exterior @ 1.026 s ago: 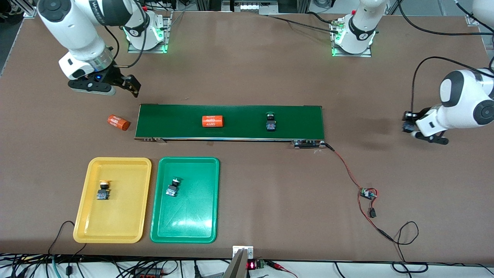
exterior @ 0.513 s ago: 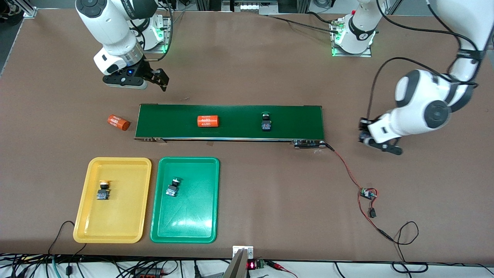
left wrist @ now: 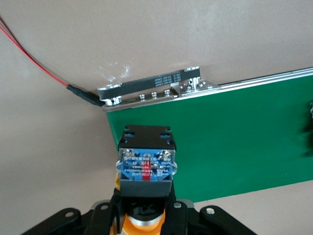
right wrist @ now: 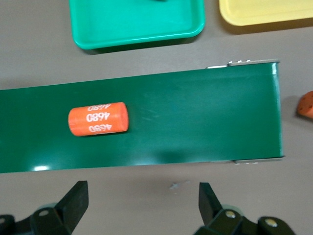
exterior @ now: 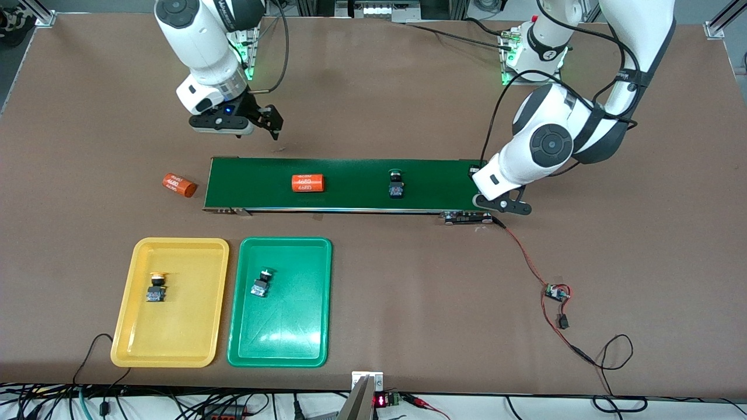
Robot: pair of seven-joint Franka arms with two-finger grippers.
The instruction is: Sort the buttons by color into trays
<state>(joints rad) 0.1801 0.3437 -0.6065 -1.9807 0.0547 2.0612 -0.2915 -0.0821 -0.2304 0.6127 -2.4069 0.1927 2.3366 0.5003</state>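
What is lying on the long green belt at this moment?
On the green belt lie an orange cylinder and a green-capped button. The left gripper covers the belt's end.

I count four buttons: one clamped in my left gripper, orange cap toward my palm; one green-capped on the conveyor belt, close by that hand; one yellow-capped in the yellow tray; one in the green tray. That makes two trays, both well away from my hands. Two orange cylinders: one on the belt under my wide-open right gripper, one on the table off the belt's end. Two grippers, one belt.
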